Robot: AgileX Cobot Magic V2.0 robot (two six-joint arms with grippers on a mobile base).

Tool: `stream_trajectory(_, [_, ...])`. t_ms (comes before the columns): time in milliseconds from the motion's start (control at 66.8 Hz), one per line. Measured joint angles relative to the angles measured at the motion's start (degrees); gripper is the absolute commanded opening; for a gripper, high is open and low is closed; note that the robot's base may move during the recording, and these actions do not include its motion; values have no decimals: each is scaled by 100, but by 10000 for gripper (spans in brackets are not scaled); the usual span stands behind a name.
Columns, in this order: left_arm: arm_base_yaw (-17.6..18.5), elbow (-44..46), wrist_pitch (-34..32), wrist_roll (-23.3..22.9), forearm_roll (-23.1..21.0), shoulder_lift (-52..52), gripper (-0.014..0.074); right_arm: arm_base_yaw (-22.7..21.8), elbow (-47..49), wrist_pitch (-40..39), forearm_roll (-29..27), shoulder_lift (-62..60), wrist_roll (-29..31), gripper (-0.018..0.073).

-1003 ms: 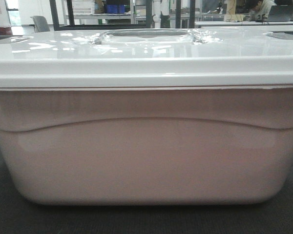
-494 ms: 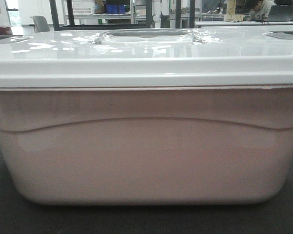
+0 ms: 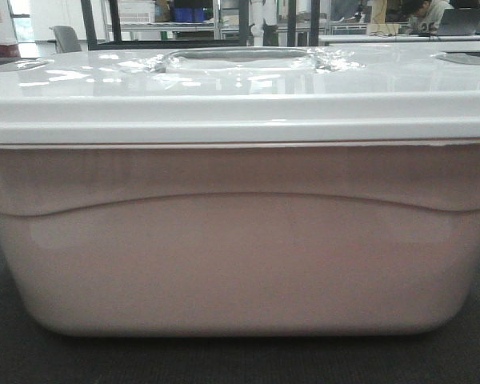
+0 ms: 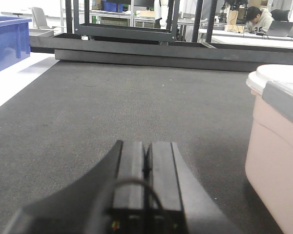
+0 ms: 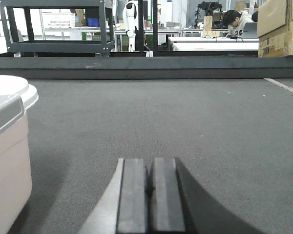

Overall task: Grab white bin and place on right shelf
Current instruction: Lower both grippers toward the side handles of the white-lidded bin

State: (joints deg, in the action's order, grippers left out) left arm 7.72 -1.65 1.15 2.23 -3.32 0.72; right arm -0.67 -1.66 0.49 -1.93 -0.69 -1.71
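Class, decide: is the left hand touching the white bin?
Apart. The left wrist view shows bare carpet between the shut left hand and the white bin.

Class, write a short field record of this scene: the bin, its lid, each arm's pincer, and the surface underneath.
bin: white bin, upright, between the two arms
lid: glossy white lid, on, recessed handle on top
left arm: left pincer shut, empty; bin to its right, apart
right arm: right pincer shut, empty; bin to its left, apart
surface: dark grey carpet under the bin
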Motion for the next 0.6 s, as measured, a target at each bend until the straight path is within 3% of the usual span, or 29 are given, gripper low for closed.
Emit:
stream_trajectory(240, [0, 0, -23, 0, 0, 0, -117, 0, 0, -192, 0, 0, 0, 66])
stream_trajectory(464, [0, 47, -450, 0, 0, 0, -117, 0, 0, -714, 0, 0, 0, 66])
stream_trajectory(599, [0, 546, -115, 0, 0, 0, -117, 0, 454, -238, 0, 0, 0, 66])
